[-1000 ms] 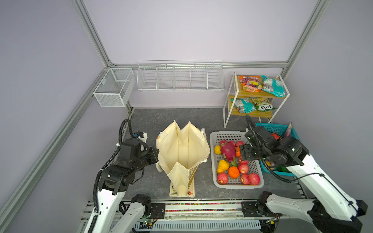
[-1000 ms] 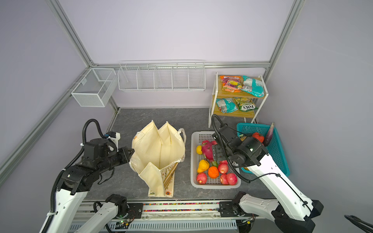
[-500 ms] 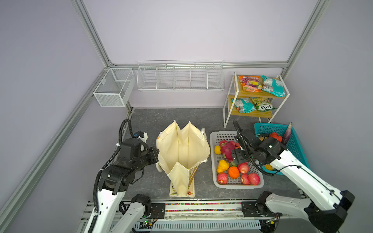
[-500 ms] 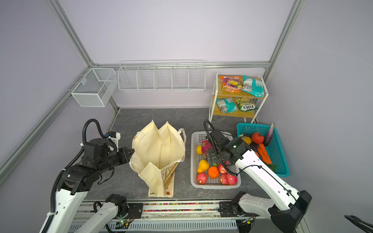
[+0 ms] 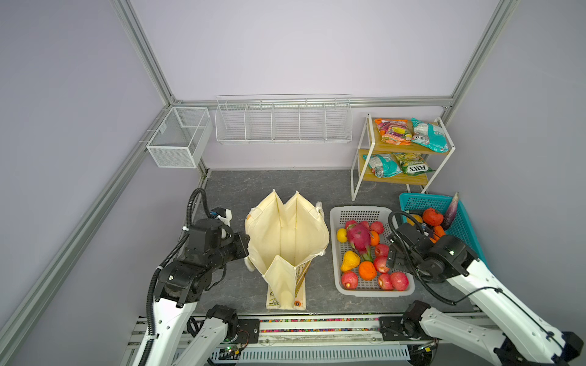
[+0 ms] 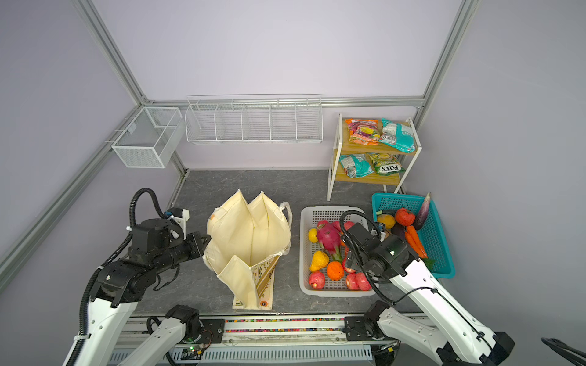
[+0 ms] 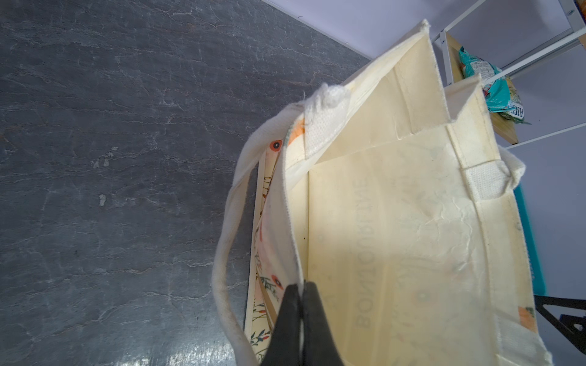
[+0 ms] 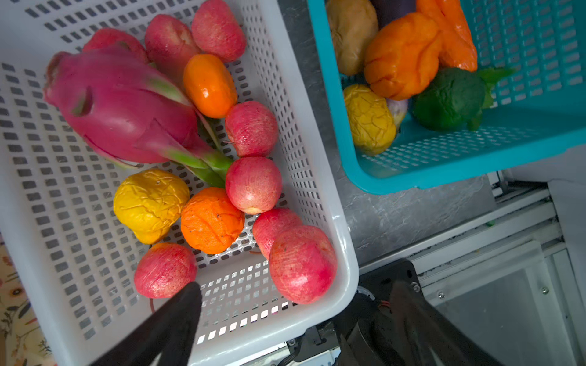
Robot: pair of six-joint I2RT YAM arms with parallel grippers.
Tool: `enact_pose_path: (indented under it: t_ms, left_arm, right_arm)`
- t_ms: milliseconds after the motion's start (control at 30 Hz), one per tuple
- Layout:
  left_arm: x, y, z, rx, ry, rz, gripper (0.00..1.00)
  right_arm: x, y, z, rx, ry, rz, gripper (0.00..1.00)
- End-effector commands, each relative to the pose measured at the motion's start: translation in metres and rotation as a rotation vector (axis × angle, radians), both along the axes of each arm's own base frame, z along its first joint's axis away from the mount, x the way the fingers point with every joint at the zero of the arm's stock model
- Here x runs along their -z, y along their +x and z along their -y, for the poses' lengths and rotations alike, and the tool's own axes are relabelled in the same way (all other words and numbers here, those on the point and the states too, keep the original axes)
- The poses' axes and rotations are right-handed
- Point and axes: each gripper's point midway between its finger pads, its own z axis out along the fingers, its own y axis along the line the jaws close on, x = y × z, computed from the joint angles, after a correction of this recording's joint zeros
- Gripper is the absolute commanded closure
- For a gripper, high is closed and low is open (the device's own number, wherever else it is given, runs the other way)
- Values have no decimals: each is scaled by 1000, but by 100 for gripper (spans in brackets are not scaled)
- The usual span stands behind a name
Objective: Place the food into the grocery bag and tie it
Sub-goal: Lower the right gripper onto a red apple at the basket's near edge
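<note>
The left claw (image 7: 301, 285) is pinched shut on the rim of the bag (image 5: 285, 234) on its own side, holding the mouth spread. The bag stands upright on the grey table (image 5: 228, 183) between the two arms, just beside the white basket (image 5: 333, 250); no food shows inside it. The right claw (image 8: 296, 287) hangs over a corner of that basket, jaws wide apart and nothing between them. The apples (image 8: 302, 263) lie right below it, with the oranges (image 8: 211, 220), the dragon fruit (image 5: 358, 236) and a yellow fruit (image 8: 150, 202) close by. Carrots (image 6: 413, 240) and an eggplant (image 5: 452, 207) sit in the teal basket (image 5: 467, 231); snack packets (image 5: 393, 131) lie on the shelf (image 5: 396, 179) at the back.

The packing looks barely begun; the step in hand is the reach for a first fruit. Next, the right claw should drop onto one apple at the edge of the pile, close without shoving its neighbours, lift clear of the basket wall and carry it to the open mouth; the left grip must hold meanwhile — tying the handles comes last.
</note>
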Motion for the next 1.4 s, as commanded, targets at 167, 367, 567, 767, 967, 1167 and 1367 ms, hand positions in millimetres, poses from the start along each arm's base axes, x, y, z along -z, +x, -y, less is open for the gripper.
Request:
enact_pose_path:
  t_ms: [167, 367, 567, 767, 967, 1167, 1367]
  left_arm:
    - [15, -10, -4, 4, 24, -50, 100]
    - [18, -13, -5, -1, 27, -59, 100]
    - [21, -13, -5, -6, 21, -60, 100]
    - [26, -13, -8, -20, 33, -67, 100]
    - [28, -13, -9, -26, 34, -67, 100]
    - [28, -13, -10, -27, 37, -67, 100]
    - [30, -13, -10, -26, 42, -71, 100]
  right_arm:
    - [20, -8, 9, 229, 3, -41, 2]
    - [37, -7, 4, 245, -22, -99, 2]
    - [54, -12, 2, 262, -23, -141, 2]
    - [65, -13, 1, 271, -33, -160, 2]
    - [74, -8, -4, 267, -39, -171, 7]
    - [78, -6, -5, 270, -49, -179, 17]
    - [88, -15, 0, 282, -68, -206, 20]
